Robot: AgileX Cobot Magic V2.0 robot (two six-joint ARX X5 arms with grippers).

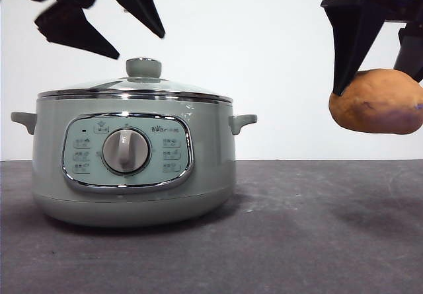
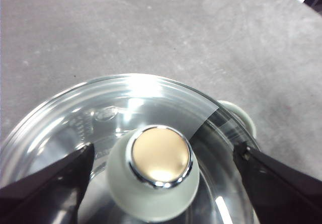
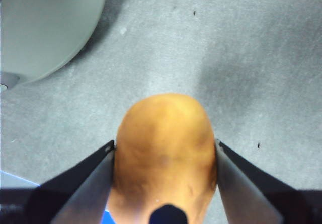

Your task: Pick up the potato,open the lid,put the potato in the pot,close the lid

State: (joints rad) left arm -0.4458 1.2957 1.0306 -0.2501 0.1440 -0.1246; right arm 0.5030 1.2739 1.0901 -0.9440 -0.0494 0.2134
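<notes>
Above the pot (image 1: pixel 132 168), the left gripper (image 1: pixel 112 33) hangs spread wide over the lid's (image 1: pixel 135 89) knob (image 2: pixel 157 177) and should descend centred before closing, while the right gripper (image 3: pixel 165 183) holds the potato (image 1: pixel 378 101) clamped aloft well to the side.

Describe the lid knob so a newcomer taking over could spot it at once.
Start at the big sage-green pot on the dark table. Its glass lid is still on, and the knob stands at the centre of it, under the open left gripper. It is round and sage-green, with a shiny chrome-ringed cap.
</notes>
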